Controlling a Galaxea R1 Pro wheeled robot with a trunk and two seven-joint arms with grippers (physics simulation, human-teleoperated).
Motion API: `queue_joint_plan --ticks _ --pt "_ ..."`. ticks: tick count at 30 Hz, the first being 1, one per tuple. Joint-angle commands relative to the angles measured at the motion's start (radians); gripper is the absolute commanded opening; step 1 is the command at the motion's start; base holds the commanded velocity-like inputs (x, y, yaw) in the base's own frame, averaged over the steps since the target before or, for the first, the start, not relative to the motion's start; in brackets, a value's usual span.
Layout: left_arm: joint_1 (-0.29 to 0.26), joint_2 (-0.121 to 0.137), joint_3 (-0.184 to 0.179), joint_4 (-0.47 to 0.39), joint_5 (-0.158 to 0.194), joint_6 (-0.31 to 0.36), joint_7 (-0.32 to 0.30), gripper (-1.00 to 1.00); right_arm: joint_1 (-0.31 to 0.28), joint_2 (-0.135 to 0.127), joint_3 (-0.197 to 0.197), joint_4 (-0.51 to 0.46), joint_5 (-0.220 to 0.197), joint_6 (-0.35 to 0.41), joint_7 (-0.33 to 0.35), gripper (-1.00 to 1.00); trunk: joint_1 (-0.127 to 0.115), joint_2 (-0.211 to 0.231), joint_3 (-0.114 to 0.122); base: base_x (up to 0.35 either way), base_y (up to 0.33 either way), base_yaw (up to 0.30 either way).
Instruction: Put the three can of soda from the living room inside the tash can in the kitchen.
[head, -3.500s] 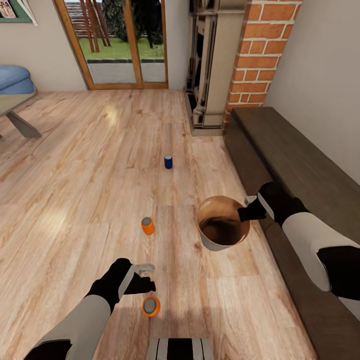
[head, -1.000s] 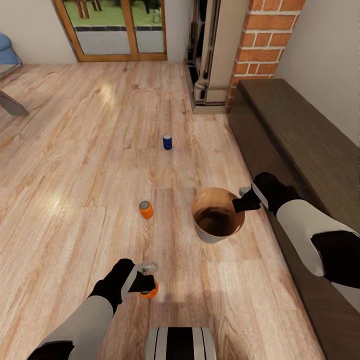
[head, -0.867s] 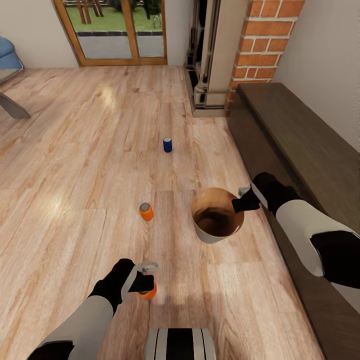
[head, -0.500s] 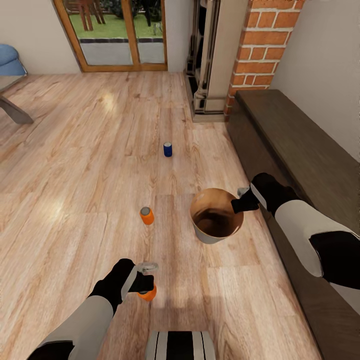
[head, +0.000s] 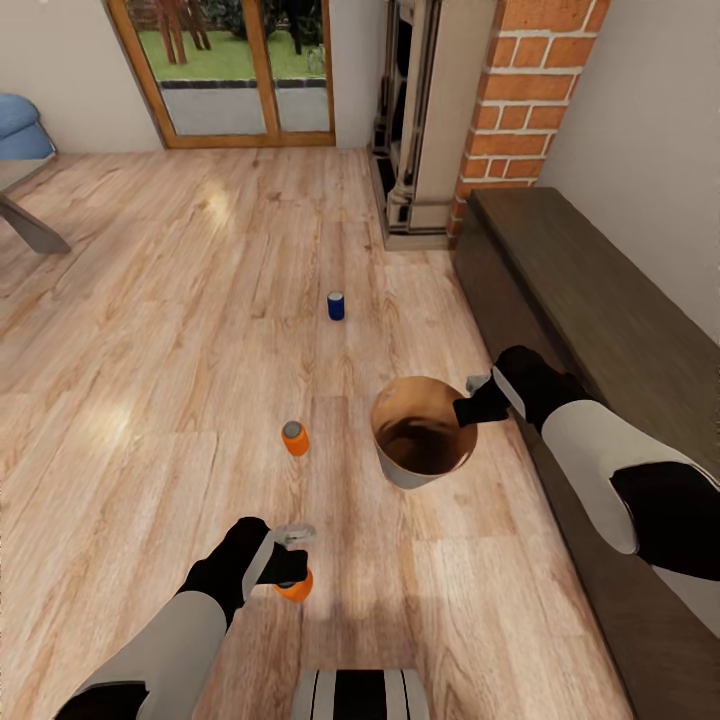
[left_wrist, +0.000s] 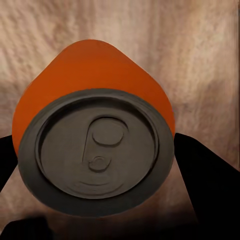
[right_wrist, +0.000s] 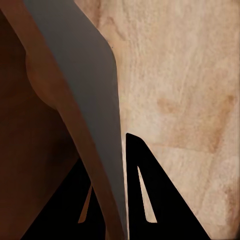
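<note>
In the head view my left gripper (head: 290, 568) is shut on an orange can of soda (head: 296, 586) close to my base. The left wrist view looks down on that can's grey top (left_wrist: 95, 145), with a dark finger (left_wrist: 202, 172) on each side. A second orange can (head: 294, 438) stands on the wood floor ahead, and the dark blue can (head: 336, 305) stands farther off. My right gripper (head: 468, 411) is shut on the rim of the trash can (head: 400, 476), held upright. In the right wrist view the fingers (right_wrist: 145, 192) straddle its grey wall (right_wrist: 85, 65).
A long dark wooden bench (head: 600, 310) runs along the right wall. Ahead stand the fireplace (head: 420, 130) and the brick chimney (head: 520, 110), with glass doors (head: 245, 70) at the back. A blue sofa (head: 20, 125) and a table leg (head: 30, 230) sit far left.
The left gripper, open above the near orange can 3.5 s ago, is now shut on it. The right arm has carried the trash can slightly left. The camera has tilted a little.
</note>
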Motion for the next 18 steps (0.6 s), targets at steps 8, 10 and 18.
queue_joint_plan --ticks 8,10,18 --pt "0.000 0.008 -0.010 -0.016 -0.001 -0.001 -0.016 -1.00 0.002 0.003 -0.003 0.002 -0.010 0.001 0.004 -1.00 -0.031 0.056 0.025 0.000 0.000 0.000" --pt "0.000 0.013 -0.031 -0.059 -0.001 0.003 -0.058 -1.00 0.002 0.003 -0.004 0.004 -0.010 0.001 0.004 -1.00 -0.038 0.070 0.031 0.000 0.000 0.000" --pt "0.001 0.087 -0.117 -0.481 -0.001 0.208 -0.182 -1.00 0.023 0.002 -0.006 0.017 -0.010 0.001 0.004 -1.00 -0.069 0.126 0.057 0.000 0.000 0.000"
